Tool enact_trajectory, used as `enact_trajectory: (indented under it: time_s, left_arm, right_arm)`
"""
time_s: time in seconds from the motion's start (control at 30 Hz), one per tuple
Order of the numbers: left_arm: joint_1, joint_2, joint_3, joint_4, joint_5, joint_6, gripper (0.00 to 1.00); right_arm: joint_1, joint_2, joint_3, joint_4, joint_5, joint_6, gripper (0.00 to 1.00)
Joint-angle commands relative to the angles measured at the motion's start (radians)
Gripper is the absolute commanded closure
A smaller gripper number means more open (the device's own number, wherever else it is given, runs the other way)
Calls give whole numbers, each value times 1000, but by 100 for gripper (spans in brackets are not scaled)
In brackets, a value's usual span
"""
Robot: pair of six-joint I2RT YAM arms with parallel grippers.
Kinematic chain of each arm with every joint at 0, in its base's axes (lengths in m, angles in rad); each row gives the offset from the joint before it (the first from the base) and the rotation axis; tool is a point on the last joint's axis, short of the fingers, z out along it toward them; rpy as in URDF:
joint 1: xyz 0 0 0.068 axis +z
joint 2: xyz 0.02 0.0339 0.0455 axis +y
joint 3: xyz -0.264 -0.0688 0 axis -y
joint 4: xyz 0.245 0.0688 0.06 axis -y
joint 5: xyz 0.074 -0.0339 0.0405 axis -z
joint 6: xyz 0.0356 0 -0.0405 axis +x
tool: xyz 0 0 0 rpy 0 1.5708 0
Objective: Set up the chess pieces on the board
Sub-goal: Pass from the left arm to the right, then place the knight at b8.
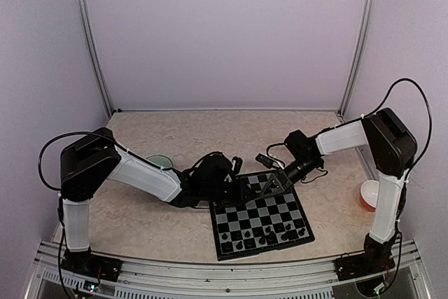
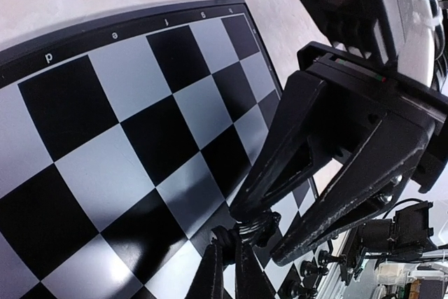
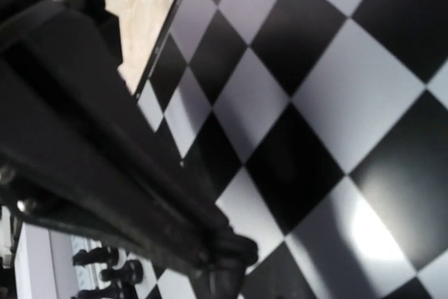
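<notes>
The board of black and light grey checks lies between the arms. Several black chess pieces stand on its near rows, also seen small in the left wrist view and the right wrist view. My left gripper hangs over the board's far edge, shut on one black chess piece. My right gripper meets it there, its two fingers on either side of that piece with a gap still showing. In the blurred right wrist view one dark finger ends at the piece.
A pale green bowl sits behind the left arm. An orange and white cup stands by the right arm's base. The board's far left corner and black border lie next to bare beige tabletop.
</notes>
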Motion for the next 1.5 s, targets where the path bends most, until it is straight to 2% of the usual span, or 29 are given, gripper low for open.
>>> enact_trajectory:
  time_s: [0.0, 0.17, 0.43, 0.57, 0.7, 0.8, 1.0, 1.2, 1.33, 1.47]
  left_arm:
    - [-3, 35, 26, 34, 4, -15, 94]
    - [-7, 45, 36, 31, 8, -14, 94]
    - [-13, 51, 40, 34, 9, -19, 93]
    - [-16, 55, 48, 26, 13, -18, 84]
    - [-15, 19, 46, -27, -6, 25, 74]
    - [-15, -73, 50, -130, -39, 112, 70]
    - [-2, -255, 139, -458, -143, 316, 66]
    - [54, -277, 344, -722, -221, 475, 65]
    - [104, -229, 481, -780, -270, 553, 64]
    - [183, -181, 535, -737, -280, 588, 63]
  right_arm:
    - [12, 16, 24, 25, -16, 11, 74]
    - [12, 3, 16, 48, -9, 24, 78]
    - [12, 12, 14, 58, -16, 31, 92]
    - [12, 15, 25, 50, -15, 14, 100]
    - [3, 10, 73, -37, 30, -79, 100]
    - [-12, -58, 90, -84, 101, -135, 100]
    - [-19, -217, 121, -203, 288, -282, 100]
    - [-8, -379, 147, -336, 482, -466, 100]
    - [57, -471, 134, -425, 614, -575, 100]
    - [172, -556, 88, -505, 754, -658, 100]
